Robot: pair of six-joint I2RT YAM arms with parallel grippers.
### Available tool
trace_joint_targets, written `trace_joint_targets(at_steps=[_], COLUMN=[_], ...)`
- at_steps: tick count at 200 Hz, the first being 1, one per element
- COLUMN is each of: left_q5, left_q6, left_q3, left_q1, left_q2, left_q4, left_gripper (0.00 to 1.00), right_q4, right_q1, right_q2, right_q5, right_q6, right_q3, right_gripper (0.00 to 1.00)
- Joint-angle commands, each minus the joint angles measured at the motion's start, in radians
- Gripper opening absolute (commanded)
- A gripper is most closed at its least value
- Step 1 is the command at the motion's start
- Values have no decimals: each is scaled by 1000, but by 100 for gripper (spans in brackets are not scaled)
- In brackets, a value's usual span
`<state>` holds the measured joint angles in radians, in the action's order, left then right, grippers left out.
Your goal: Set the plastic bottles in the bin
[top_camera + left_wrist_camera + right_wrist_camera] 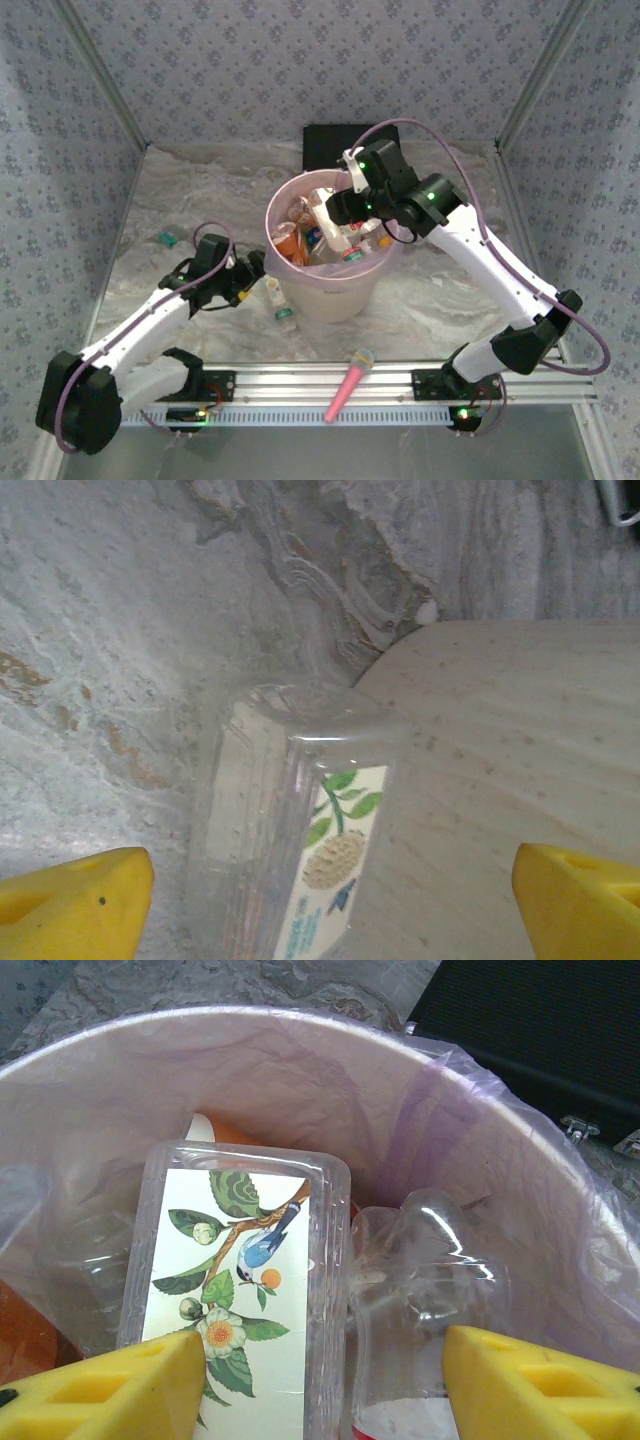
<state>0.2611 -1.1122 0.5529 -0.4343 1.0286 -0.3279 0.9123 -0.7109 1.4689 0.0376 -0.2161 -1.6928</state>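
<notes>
The left hand gapes around a clear bottle against the bin wall (right hand spread over its mouth).

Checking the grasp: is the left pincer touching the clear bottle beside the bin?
Apart. In the left wrist view the open left pincer straddles the clear bottle, gaps beside both fingers.
</notes>
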Motion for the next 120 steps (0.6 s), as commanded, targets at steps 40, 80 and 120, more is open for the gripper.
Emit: trace_joint_targets(at_steps=[40, 80, 120], left_q5=[-26, -34, -49], left_q6=[-40, -48, -22], left_q3=[36, 39, 53], left_q1=[-42, -81, -107], left_q2=[114, 159, 205], left_q4=[57, 90, 61], left_gripper=[91, 91, 91], right_q4=[66, 65, 65], right_q1=[13, 13, 15], right_q2=[15, 13, 10], right_q5=[36, 36, 34], right_q6=[2, 1, 1], right_q3=[16, 21, 22], right_gripper=[66, 66, 66])
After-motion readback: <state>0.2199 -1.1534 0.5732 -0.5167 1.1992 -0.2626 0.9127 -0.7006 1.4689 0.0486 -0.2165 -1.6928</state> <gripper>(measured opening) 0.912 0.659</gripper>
